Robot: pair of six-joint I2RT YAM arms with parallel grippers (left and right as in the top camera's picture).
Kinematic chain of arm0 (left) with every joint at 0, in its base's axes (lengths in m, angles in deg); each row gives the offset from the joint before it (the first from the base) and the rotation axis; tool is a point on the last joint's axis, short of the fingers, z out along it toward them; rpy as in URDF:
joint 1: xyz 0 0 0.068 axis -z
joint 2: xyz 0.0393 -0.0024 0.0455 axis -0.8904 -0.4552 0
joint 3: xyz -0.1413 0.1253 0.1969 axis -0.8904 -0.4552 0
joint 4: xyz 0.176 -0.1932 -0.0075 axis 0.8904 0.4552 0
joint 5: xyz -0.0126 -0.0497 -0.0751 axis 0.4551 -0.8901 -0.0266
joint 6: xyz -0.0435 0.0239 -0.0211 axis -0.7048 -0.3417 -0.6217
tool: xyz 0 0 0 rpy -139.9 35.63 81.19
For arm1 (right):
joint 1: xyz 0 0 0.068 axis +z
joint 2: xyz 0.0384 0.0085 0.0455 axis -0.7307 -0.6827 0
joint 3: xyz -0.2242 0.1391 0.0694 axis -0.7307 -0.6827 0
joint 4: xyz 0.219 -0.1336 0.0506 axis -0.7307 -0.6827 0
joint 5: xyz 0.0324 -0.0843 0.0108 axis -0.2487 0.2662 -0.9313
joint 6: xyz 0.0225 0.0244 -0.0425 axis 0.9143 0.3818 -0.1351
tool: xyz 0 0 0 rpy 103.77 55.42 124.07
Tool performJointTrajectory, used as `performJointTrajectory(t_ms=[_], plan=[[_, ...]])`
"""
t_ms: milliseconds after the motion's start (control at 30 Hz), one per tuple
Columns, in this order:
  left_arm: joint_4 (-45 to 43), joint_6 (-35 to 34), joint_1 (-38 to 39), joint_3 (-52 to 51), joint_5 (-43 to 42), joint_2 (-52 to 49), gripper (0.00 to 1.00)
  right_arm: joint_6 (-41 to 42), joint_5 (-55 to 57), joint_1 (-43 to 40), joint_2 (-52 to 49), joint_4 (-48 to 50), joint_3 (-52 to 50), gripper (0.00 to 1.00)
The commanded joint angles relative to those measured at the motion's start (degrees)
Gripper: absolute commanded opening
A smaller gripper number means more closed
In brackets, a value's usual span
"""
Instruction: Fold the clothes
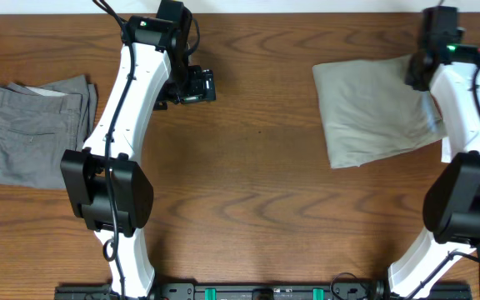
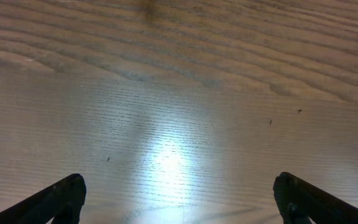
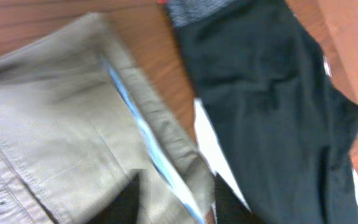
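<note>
Table [image 1: 257, 167] open between grey shorts [image 1: 27, 125] and khaki shorts [image 1: 373, 112]; left arm [image 1: 132, 92] leans across.

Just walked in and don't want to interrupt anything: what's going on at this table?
A two-armed robot is folding clothes. A grey pair lies folded at the left end of the table, a khaki pair at the right. The right gripper moves above the khaki pair's edge, jaws opening with nothing between them. The left gripper hangs open over bare wood, holding nothing.

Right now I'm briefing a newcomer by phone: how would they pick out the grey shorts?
On the wooden table, go to the far left edge, beyond the left arm. The grey shorts lie folded there; the other pair, on the right, is pale khaki.
</note>
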State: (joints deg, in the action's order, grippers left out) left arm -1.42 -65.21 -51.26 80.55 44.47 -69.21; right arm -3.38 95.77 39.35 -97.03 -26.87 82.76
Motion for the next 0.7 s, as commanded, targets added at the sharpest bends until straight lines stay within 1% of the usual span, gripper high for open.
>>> performJointTrajectory(t_ms=[0,33,200,333,400,500,533,567,667], plan=[[0.4,0.1,-0.2,1.2,0.7,1.5,0.98,0.0,0.7,-1.5,-2.4,0.0,0.2,0.81],[0.4,0.1,-0.2,1.2,0.7,1.5,0.98,0.0,0.7,-1.7,-2.8,0.0,0.2,0.90],[0.4,0.1,-0.2,1.2,0.7,1.5,0.98,0.2,-0.7,-1.1,-1.9,-2.8,1.5,0.91],[0.3,0.1,-0.2,1.2,0.3,1.5,0.98,-2.0,-7.8,0.2,-0.1,-6.9,3.7,0.87],[0.1,0.5,-0.2,0.8,-2.8,1.5,0.98,-2.6,-12.7,0.6,0.8,-8.7,4.0,0.87],[-1.5,6.7,0.2,-1.4,-13.9,1.5,0.98,-2.1,-17.4,0.2,0.9,-9.0,4.0,0.93],[-2.4,7.1,0.5,-2.6,-17.0,1.5,0.98,-2.0,-19.0,0.0,0.9,-9.0,4.0,0.93],[-4.0,7.1,1.0,-4.3,-20.6,1.5,0.98,-1.2,-20.8,-0.3,0.9,-9.0,4.0,0.96],[-9.4,7.1,2.5,-9.3,-27.8,1.5,0.98,-1.1,-26.0,-1.2,0.9,-8.8,4.0,0.99]])
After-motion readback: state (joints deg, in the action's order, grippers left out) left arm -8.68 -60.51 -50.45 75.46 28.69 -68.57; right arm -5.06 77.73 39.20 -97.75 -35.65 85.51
